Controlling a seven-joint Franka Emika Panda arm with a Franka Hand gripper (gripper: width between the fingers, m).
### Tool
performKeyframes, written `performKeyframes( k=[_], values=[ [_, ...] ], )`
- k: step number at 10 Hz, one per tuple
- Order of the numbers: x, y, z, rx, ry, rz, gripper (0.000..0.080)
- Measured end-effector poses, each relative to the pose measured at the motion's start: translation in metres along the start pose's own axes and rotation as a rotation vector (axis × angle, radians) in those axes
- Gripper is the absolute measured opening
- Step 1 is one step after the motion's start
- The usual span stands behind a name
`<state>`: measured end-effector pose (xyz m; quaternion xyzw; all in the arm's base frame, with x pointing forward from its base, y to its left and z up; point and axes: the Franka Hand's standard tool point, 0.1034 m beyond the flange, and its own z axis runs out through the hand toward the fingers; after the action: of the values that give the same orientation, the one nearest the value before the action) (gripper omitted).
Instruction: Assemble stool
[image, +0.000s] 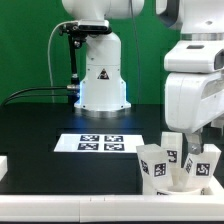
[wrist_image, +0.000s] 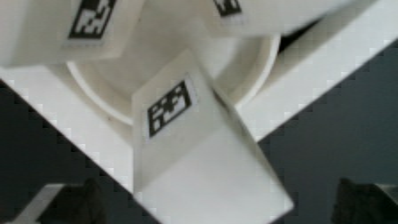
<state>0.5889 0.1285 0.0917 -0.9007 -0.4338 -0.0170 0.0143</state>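
Jaws wide open, nothing gripped. Gripper (image: 190, 150) low over stool parts at the exterior view's lower right, hard against the white border rail (image: 70, 206). Round seat (wrist_image: 263, 72) resting in the rail corner, tagged legs (image: 160, 163) standing up from it, tilted, splayed apart from each other. One leg (wrist_image: 192, 150) standing up from the seat, leaning out over the rim, between the fingertips (wrist_image: 43, 205) in the wrist view. Marker board (image: 100, 143) flat mid-table, well apart. Dark table (image: 40, 125) bare toward the exterior view's left.
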Motion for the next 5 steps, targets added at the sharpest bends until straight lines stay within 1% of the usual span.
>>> performKeyframes(
  k=[2, 3, 4, 5],
  values=[
    [-0.002, 0.004, 0.001, -0.018, -0.018, -0.132, 0.0649],
    [0.0, 0.005, 0.006, -0.046, -0.05, -0.264, 0.0649],
    [0.004, 0.004, 0.016, -0.073, -0.1, -0.411, 0.0649],
    [0.007, -0.002, 0.028, -0.094, -0.138, -0.519, 0.0649]
  ],
)
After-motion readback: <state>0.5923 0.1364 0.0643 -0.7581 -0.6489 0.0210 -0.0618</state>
